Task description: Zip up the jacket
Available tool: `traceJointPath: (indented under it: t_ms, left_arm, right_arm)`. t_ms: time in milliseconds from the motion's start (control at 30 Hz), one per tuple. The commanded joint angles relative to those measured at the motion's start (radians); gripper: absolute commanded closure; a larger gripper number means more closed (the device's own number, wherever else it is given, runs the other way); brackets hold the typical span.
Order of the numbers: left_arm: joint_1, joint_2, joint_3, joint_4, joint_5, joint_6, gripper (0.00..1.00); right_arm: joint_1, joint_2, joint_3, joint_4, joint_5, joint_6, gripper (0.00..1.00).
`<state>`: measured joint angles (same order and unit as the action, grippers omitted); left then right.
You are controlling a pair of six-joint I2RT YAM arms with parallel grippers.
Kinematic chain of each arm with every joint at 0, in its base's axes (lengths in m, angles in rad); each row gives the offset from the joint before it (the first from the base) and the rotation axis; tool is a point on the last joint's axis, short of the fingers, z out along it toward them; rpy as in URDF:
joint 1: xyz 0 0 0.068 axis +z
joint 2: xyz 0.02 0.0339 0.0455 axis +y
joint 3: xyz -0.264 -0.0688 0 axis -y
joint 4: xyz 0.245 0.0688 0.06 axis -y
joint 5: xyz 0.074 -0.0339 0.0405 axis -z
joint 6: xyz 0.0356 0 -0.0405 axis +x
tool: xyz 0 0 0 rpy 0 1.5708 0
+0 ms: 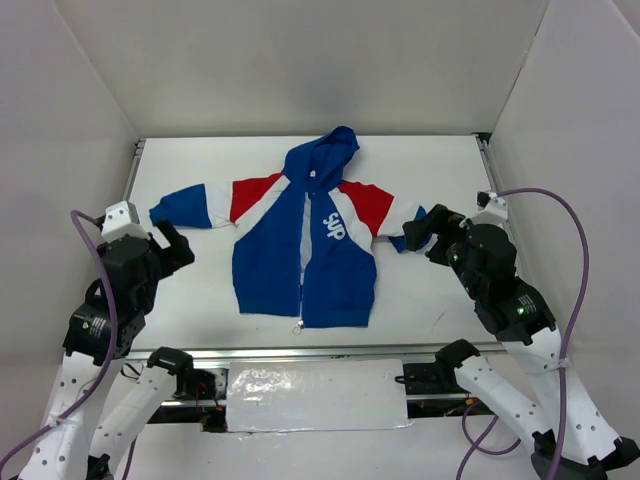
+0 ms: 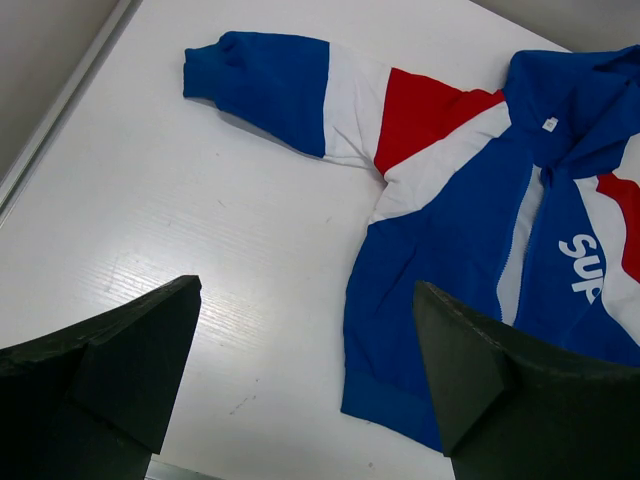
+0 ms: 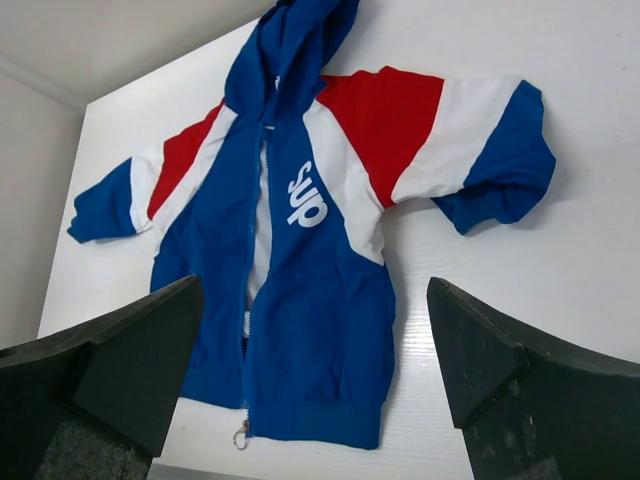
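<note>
The small blue, red and white hooded jacket [image 1: 305, 245] lies flat on its back in the middle of the white table, hood toward the far side. Its front is open along most of the zipper, white lining showing. The zipper slider with a metal ring pull [image 3: 242, 432] sits at the hem, also seen in the top view [image 1: 298, 327]. My left gripper [image 1: 175, 245] is open and empty, left of the jacket; the jacket [image 2: 470, 250] shows ahead in its view. My right gripper [image 1: 420, 235] is open and empty beside the right sleeve [image 3: 500, 170].
White walls enclose the table [image 1: 190, 290] on left, back and right. A metal rail [image 1: 300, 352] runs along the near edge. A purple cable [image 1: 575, 260] loops off each arm.
</note>
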<state>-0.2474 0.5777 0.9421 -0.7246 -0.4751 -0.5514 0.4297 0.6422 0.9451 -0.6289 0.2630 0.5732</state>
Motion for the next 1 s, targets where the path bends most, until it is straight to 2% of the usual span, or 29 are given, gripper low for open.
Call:
traceJointPath:
  t_ms: [0,333,467,600,733,767,833,967]
  left_arm:
    - [-0.004,-0.009,-0.008,0.036,-0.019,0.01,0.01]
    - [-0.003,-0.003,-0.022,0.036,-0.034,-0.019,0.01]
    - [0.0,0.016,-0.025,0.04,0.004,-0.016,0.01]
    - [0.014,0.022,-0.025,0.05,0.081,-0.019,0.01]
    - [0.056,0.008,-0.054,0.105,0.24,0.004,0.01]
    - [0.057,0.014,-0.057,0.109,0.266,0.007,0.01]
    - [0.059,0.037,-0.054,0.099,0.268,0.01,0.01]
    - [0.06,0.071,-0.042,0.07,0.251,0.002,0.01]
  right_arm:
    - [0.009,0.008,0.043,0.0,0.025,0.004,0.0]
    - [0.007,0.007,0.031,0.018,-0.054,-0.018,0.0]
    - [0.02,0.043,0.003,0.078,-0.339,-0.068,0.0]
    - [0.056,0.193,0.012,0.063,-0.446,-0.05,0.0]
    - [0.161,0.263,-0.031,0.133,-0.417,0.002,0.0]
    - [0.225,0.281,-0.035,0.146,-0.397,0.011,0.0]
    - [0.295,0.353,-0.031,0.14,-0.297,0.042,0.0]
    - [0.541,0.552,0.026,0.072,-0.079,0.086,0.06]
